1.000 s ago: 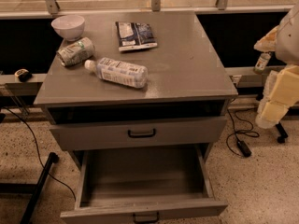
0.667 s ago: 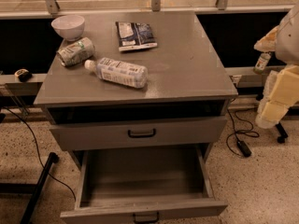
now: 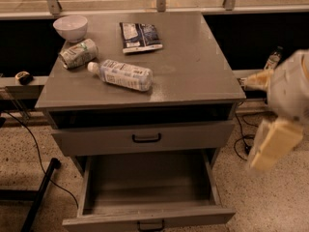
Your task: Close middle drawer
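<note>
Hanging right of the grey cabinet (image 3: 193,66) above speckled floor (image 3: 280,204), the gripper (image 3: 264,114): jaws' spread, fully open.

The white-and-cream claw gripper (image 3: 263,120) hangs at the right edge. Left of it, the wide plain-grey middle drawer (image 3: 106,221) bears a small dark handle (image 3: 151,224). Up-left lie a white round bowl (image 3: 70,27), a white-and-blue-labelled clear plastic bottle (image 3: 123,75) and a dark blue-and-white printed packet (image 3: 140,36).
</note>
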`<state>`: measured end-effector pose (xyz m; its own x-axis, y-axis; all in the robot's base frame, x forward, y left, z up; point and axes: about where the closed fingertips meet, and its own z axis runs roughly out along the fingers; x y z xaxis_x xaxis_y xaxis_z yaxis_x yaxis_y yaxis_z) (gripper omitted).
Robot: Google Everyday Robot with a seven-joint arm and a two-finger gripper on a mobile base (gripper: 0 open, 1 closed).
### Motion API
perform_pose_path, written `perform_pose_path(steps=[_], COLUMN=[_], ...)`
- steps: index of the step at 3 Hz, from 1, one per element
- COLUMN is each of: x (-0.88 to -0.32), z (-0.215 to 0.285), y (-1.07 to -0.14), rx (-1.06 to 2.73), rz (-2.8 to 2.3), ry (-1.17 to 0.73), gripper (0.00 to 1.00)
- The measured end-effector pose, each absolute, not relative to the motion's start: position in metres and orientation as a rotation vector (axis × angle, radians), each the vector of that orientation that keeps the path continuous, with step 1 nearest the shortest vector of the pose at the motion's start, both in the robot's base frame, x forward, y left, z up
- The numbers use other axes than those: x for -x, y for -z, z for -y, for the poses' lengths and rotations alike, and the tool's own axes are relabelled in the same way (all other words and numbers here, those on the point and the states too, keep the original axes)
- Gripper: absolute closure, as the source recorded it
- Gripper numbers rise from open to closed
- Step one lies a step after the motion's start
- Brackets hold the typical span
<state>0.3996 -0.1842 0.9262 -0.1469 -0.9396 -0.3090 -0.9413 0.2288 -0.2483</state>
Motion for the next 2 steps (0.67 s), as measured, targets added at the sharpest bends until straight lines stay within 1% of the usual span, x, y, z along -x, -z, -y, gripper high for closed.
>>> perform_pose_path(steps=[1, 2], x=[-0.359, -0.36], z=[0.162, 0.17], y=[-0.882, -0.863], rx=[1.715, 1.729], rz=[-1.968, -1.963], ry=[-0.025, -0.008], gripper=[0.0, 0.0])
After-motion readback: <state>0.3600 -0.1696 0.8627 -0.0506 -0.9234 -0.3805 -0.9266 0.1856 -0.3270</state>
